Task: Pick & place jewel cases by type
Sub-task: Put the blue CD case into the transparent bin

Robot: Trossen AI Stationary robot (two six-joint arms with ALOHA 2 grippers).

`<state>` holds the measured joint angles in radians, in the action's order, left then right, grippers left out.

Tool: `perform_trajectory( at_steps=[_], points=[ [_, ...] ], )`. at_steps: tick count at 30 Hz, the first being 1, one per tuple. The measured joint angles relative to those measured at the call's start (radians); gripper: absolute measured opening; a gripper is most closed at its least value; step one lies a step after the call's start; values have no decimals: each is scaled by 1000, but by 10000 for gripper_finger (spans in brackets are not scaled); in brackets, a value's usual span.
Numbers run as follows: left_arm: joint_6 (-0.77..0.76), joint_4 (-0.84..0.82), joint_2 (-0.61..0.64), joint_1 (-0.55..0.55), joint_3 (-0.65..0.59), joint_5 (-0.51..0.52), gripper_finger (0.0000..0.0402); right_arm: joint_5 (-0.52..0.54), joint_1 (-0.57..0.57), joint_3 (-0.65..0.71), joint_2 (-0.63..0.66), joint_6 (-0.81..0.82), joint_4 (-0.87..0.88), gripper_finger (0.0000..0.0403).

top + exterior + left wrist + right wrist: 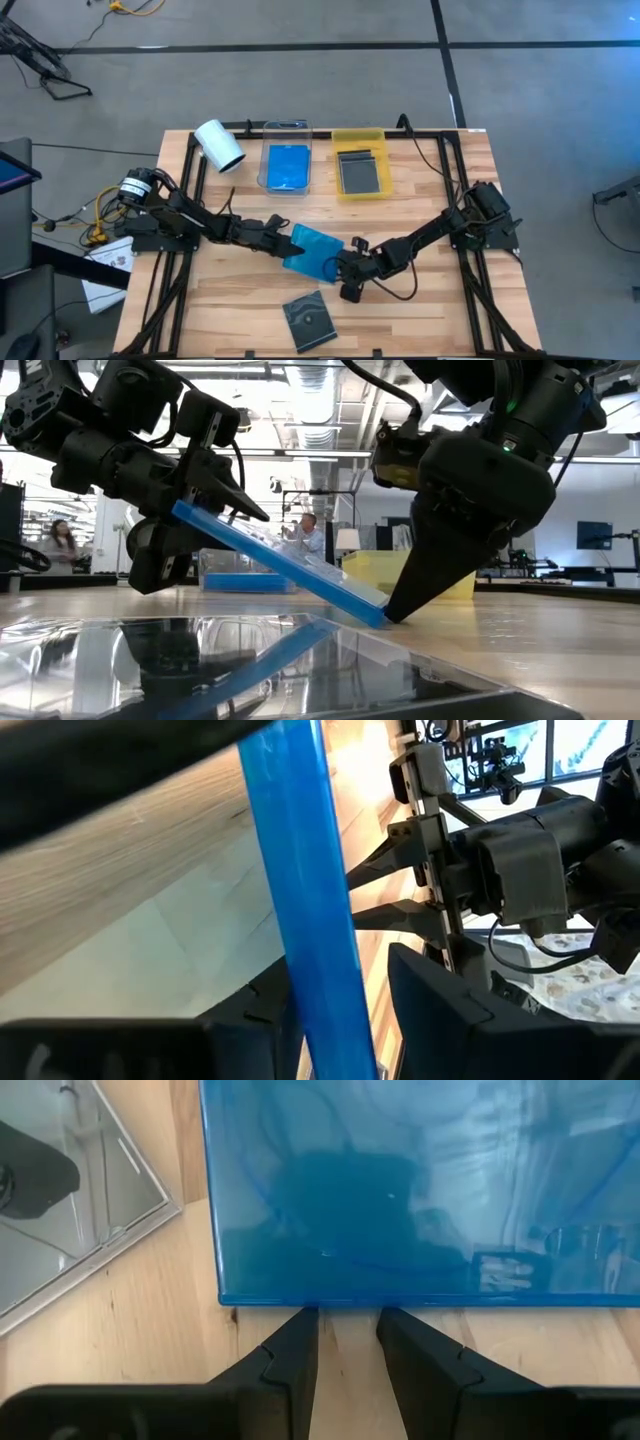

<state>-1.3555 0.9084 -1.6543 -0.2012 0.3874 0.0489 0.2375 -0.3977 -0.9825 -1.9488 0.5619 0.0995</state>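
A translucent blue jewel case [312,250] stands tilted at the table's middle. Its left edge [190,512] is raised between the fingers of my left gripper [288,241]. Its right edge [372,612] is down on the wood. My left gripper is open, one finger below the case and one [245,505] a little above its top face. My right gripper [347,266] is open by a narrow gap, with nothing between its fingers, at the low edge. A dark jewel case with a disc [308,320] lies flat near the front edge. My left gripper comes from the table's left, slanting down, with the blue case's raised edge [300,920] between its fingers. The case rests on the lower finger [160,565]. The upper finger stands just clear of the top face. My right gripper touches the case's low edge [340,1298] with both fingertips [300,1320], coming from the table's right and slanting down. The fingers stand side by side along the edge, their tips on the wood. That edge rests on the table against them.
At the back stand a clear tray [287,130] with a blue case in it and a yellow tray [358,137] with a grey case. A white roll [218,145] lies at the back left. A person shows in the room beyond the table.
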Motion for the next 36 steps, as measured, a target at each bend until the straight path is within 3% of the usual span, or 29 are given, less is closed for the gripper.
perform_trajectory(
  at_steps=[15,28,36],
  points=[
    [23,33,1,0,0,-18,74,-2,-22,-26,-1,81,61,108],
    [59,66,9,15,1,-70,43,23,-61,-25,70,151,266,108],
    [127,34,96,56,7,-141,36,42,-78,-20,116,201,399,108]
  ],
)
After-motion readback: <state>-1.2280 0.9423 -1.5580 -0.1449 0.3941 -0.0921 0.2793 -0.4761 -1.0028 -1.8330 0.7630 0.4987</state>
